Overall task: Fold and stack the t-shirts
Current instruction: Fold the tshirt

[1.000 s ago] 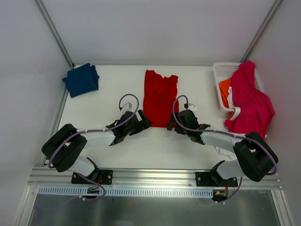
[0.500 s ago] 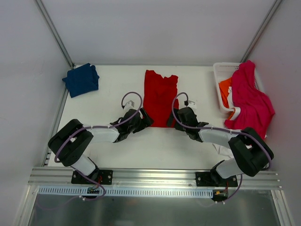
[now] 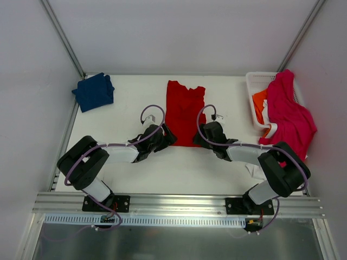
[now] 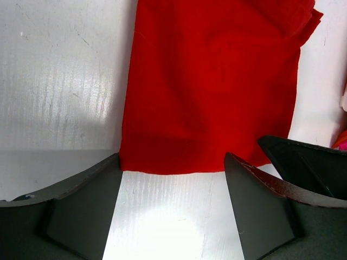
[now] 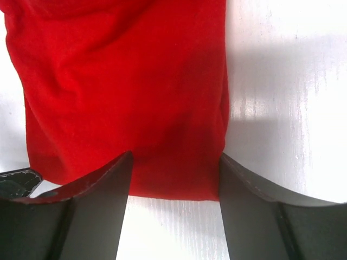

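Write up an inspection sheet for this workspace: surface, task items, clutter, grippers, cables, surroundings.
Surface: white table, lightly scuffed.
Job's things: red t-shirt flat mid-table, folded narrow; navy t-shirt folded square at the far left corner; magenta-pink t-shirt draped over the basket; orange t-shirt inside it.
Clutter: nothing seen.
Grippers: left gripper and right gripper both open, at the red shirt's near hem.
Cables: purple cable looped above each wrist.
Surroundings: white walls; metal rail at the near edge.
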